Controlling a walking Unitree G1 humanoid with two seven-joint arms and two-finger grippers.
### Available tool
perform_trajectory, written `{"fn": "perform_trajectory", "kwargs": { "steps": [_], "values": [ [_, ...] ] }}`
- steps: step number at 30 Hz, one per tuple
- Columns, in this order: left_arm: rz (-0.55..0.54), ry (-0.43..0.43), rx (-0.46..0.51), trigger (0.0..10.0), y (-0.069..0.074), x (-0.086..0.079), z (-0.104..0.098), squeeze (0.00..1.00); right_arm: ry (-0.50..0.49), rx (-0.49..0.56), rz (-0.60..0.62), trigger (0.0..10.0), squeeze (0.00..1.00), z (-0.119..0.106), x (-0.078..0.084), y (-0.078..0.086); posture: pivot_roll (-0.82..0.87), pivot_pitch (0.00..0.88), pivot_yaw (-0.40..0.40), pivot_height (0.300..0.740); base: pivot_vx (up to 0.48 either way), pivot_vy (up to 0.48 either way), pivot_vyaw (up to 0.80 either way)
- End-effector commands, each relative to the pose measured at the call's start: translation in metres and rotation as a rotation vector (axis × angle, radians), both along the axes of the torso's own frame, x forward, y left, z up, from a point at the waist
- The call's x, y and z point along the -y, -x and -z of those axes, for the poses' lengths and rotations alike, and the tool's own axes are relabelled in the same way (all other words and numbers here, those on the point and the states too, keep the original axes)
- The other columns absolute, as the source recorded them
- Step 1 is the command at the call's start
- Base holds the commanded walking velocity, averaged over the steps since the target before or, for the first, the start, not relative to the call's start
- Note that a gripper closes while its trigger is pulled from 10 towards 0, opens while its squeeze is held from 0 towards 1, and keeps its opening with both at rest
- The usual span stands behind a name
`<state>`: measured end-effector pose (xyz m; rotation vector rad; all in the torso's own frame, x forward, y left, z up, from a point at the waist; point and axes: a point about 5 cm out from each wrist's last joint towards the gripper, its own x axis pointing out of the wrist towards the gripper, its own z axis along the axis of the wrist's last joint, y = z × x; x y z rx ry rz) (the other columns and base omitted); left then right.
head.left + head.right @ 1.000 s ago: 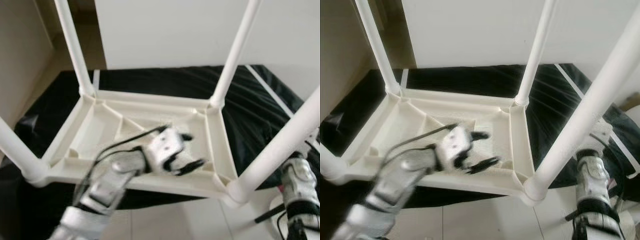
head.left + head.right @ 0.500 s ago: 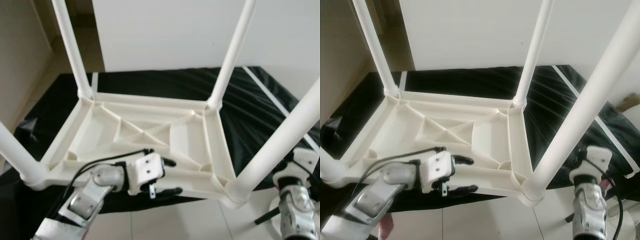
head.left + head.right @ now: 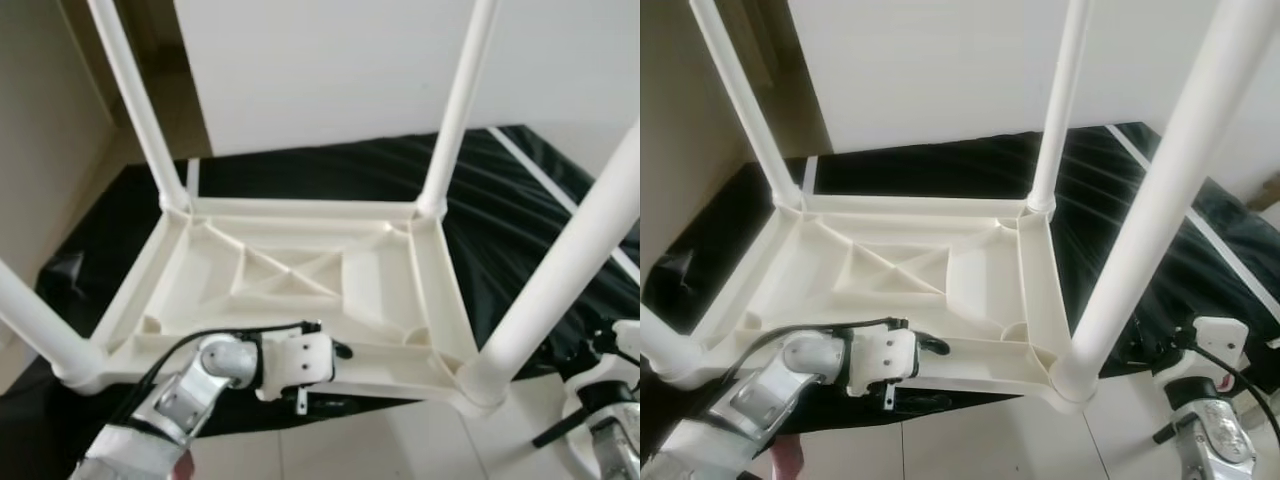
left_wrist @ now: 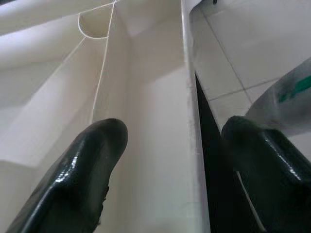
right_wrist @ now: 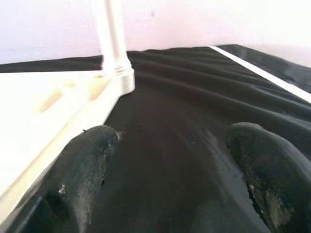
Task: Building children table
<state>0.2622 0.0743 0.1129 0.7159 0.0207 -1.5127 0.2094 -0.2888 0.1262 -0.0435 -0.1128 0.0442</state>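
Since a second ago, left gripper (image 3: 325, 375) has dropped to the near rim of the upturned white table (image 3: 300, 275), fingers apart astride that rim. Right gripper (image 5: 167, 160), also apart, hovers over black cloth (image 5: 194, 97) beside the table. All four legs (image 3: 460, 105) appear fitted; turning upright likely remains.

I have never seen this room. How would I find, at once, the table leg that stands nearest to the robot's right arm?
Look for the white children's table lying upside down on a black sheet, its four white legs pointing up. Go to the corner closest to the camera on the robot's right side. The leg rising there looks the thickest of the four and leans across the picture's right edge.
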Motion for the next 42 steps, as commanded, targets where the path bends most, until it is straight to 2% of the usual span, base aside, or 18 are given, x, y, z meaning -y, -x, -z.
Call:
{"fn": "perform_trajectory", "kwargs": {
  "steps": [1,3,5,6,7,10,13,16,20,25,26,27,31,34,36,37,40,42],
  "values": [
    [-0.188,0.01,0.085,10.0,-0.017,-0.007,0.005,0.0,0.007,-0.025,-0.058,10.0,0.0,-0.002,-0.003,0.002,-0.05,0.0,0.052,0.74,0.0,0.0,0.0],
    [-0.188,0.01,0.085,10.0,-0.017,-0.007,0.005,0.0,0.007,-0.025,-0.058,10.0,0.0,-0.002,-0.003,0.002,-0.05,0.0,0.052,0.74,0.0,0.0,0.0],
    [-0.207,0.037,0.099,10.0,-0.023,-0.005,-0.001,0.0,0.008,-0.061,-0.134,10.0,0.0,-0.001,-0.008,0.003,-0.05,0.0,0.051,0.74,0.0,0.0,0.0],
    [-0.207,0.037,0.099,10.0,-0.023,-0.005,-0.001,0.0,0.008,-0.061,-0.134,10.0,0.0,-0.001,-0.008,0.003,-0.05,0.0,0.051,0.74,0.0,0.0,0.0],
    [-0.234,0.075,0.112,10.0,-0.032,-0.002,-0.008,0.0,0.012,-0.13,-0.232,10.0,0.0,0.002,-0.011,0.008,-0.05,0.0,0.046,0.74,0.0,0.0,0.0],
    [-0.293,0.144,0.124,10.0,-0.045,0.002,-0.019,0.0,0.011,-0.217,-0.33,10.0,0.0,0.004,-0.005,0.018,-0.05,0.0,0.045,0.74,0.0,0.0,0.0],
    [-0.313,0.164,0.127,10.0,-0.05,0.004,-0.022,0.0,0.014,-0.239,-0.37,10.0,0.0,0.002,-0.003,0.021,-0.05,0.0,0.045,0.74,0.0,0.0,0.0],
    [-0.327,0.185,0.143,10.0,-0.057,0.008,-0.026,0.0,0.048,-0.304,-0.465,10.0,0.0,0.0,-0.001,0.027,-0.05,0.0,0.046,0.74,0.0,0.0,0.0],
    [-0.328,0.204,0.154,10.0,-0.062,0.018,-0.028,0.0,0.073,-0.358,-0.569,10.0,0.0,-0.004,-0.006,0.025,-0.05,0.0,0.048,0.74,0.0,0.0,0.0],
    [-0.324,0.221,0.155,10.0,-0.062,0.026,-0.029,0.0,0.085,-0.354,-0.622,10.0,0.0,-0.009,-0.011,0.02,-0.05,0.0,0.048,0.74,0.0,0.0,0.0],
    [-0.284,0.25,0.133,10.0,-0.056,0.036,-0.029,0.0,0.106,-0.31,-0.674,10.0,0.0,-0.018,-0.022,0.004,-0.04,0.0,0.046,0.74,0.0,0.0,0.0],
    [-0.265,0.263,0.116,10.0,-0.054,0.039,-0.029,0.0,0.105,-0.296,-0.69,10.0,0.0,-0.022,-0.025,-0.002,-0.04,0.0,0.044,0.74,0.0,0.0,0.0],
    [-0.248,0.285,0.087,10.0,-0.047,0.045,-0.029,0.0,0.117,-0.282,-0.736,10.0,0.0,-0.028,-0.03,-0.01,-0.01,0.0,0.032,0.74,0.0,0.0,0.0],
    [-0.244,0.288,0.079,10.0,-0.045,0.047,-0.029,0.0,0.121,-0.28,-0.748,10.0,0.0,-0.029,-0.03,-0.012,-0.01,0.0,0.03,0.74,0.0,0.0,0.0],
    [-0.202,0.298,0.053,10.0,-0.035,0.05,-0.026,0.0,0.131,-0.266,-0.782,10.0,0.0,-0.033,-0.033,-0.019,0.0,0.0,0.032,0.74,0.0,0.0,0.0],
    [-0.202,0.298,0.053,10.0,-0.035,0.05,-0.026,0.0,0.131,-0.266,-0.782,10.0,0.0,-0.033,-0.033,-0.019,0.0,0.0,0.032,0.74,0.0,0.0,0.0],
    [-0.13,0.313,-0.03,10.0,-0.022,0.046,-0.03,0.0,0.15,-0.225,-0.799,10.0,0.0,-0.04,-0.041,-0.036,0.02,0.0,0.029,0.74,0.0,0.0,0.0],
    [-0.11,0.317,-0.05,10.0,-0.02,0.044,-0.033,0.0,0.155,-0.214,-0.791,10.0,0.0,-0.041,-0.041,-0.041,0.02,0.0,0.029,0.74,0.0,0.0,0.0]
  ]
}}
